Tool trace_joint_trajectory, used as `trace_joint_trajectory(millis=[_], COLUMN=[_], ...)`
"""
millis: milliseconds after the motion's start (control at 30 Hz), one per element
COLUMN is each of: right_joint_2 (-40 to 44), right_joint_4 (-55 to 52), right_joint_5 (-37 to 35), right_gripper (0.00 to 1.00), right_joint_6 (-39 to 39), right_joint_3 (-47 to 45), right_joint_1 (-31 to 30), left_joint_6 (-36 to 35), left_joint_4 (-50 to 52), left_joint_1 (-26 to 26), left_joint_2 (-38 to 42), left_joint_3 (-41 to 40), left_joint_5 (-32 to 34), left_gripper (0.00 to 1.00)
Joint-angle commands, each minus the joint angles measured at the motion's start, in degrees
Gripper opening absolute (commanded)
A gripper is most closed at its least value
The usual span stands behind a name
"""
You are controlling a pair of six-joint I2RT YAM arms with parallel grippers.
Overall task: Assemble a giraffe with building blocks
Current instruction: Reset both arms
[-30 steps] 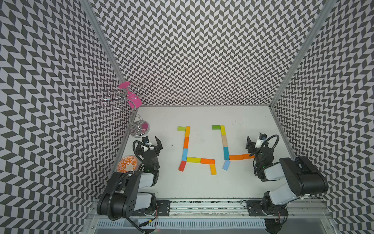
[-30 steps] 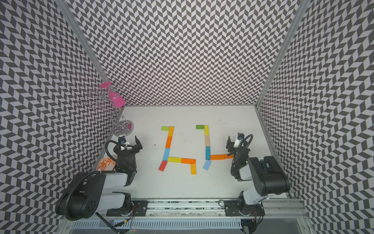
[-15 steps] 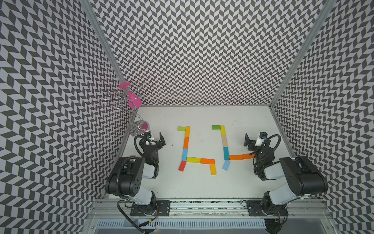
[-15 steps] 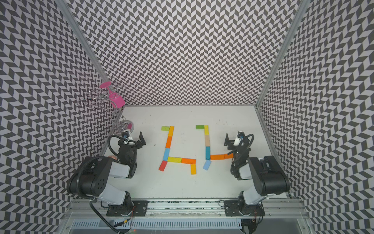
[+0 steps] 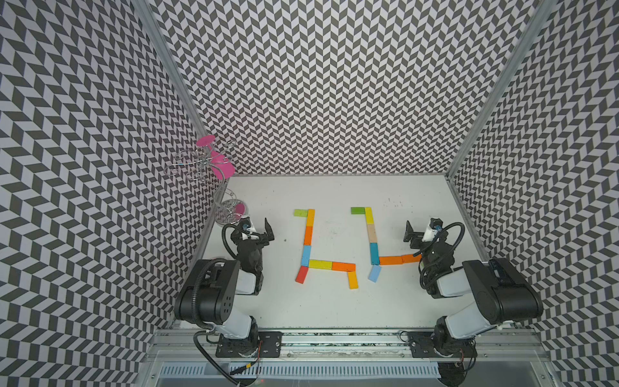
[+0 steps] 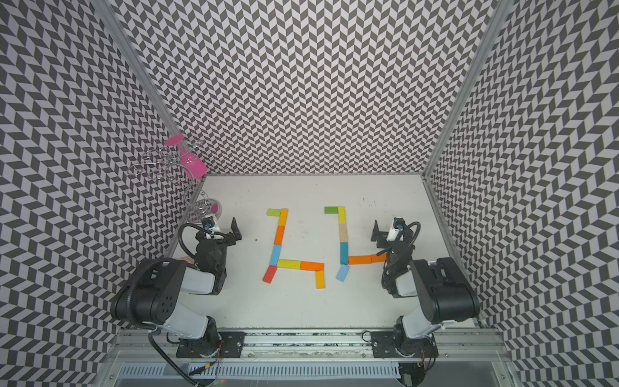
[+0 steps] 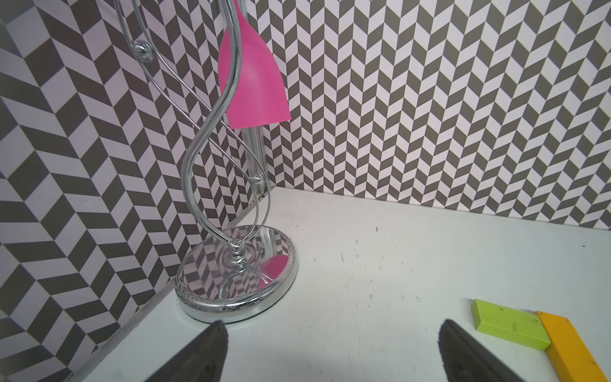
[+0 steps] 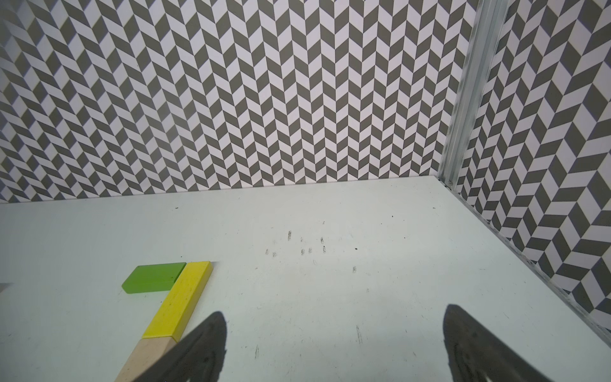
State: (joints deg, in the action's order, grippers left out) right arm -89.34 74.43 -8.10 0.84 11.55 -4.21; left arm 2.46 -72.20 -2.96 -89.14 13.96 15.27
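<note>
The left jaws, on the left arm [image 5: 214,295], stand spread wide and hold nothing, above the table [image 5: 335,191]. Since one second ago this arm has folded its elbow in and carried the jaws a short way forward. The round base of the chrome wire stand [image 7: 236,281] now sits directly ahead of them, close to one fingertip [image 7: 211,347], and a pink glass [image 7: 254,76] hangs on the stand above. The right jaws, on the right arm [image 5: 495,295], are likewise wide and empty. They have opened slightly further over the same second, while the arm has kept its place. The building blocks [image 5: 320,264] lie flat on the table between the two sets of jaws, unchanged in layout, as two angular figures side by side. The figure nearer the left jaws ends in a light green block [image 7: 509,325] touching a yellow-orange block [image 7: 572,347], ahead of the jaws and just outside one finger. The figure nearer the right jaws ends in a green block [image 8: 153,277] touching a yellow block [image 8: 180,299], followed by a tan block [image 8: 145,359] beside the inner finger. Its orange blocks [image 5: 390,260] run sideways to the right and pass out of sight behind the right wrist in both top views.
</note>
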Motion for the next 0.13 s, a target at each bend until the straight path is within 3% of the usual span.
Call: trace_joint_trajectory(millis=[0,100], right_joint_2=[-0.75,-0.66], right_joint_4=[2.73,2.91], right_joint_5=[-0.32,-0.2], right_gripper=[0.99,0.99], right_joint_6=[-0.31,-0.4], right_joint_3=[0.67,0.67], right_joint_1=[0.34,0.36], left_joint_6=[-0.01,0.0], left_joint_4=[-2.11,-2.09], left_joint_1=[0.32,0.32], left_joint_2=[0.07,0.02], left_joint_3=[-0.51,-0.51], left_joint_5=[-0.55,-0.54], left_gripper=[1.0,1.0])
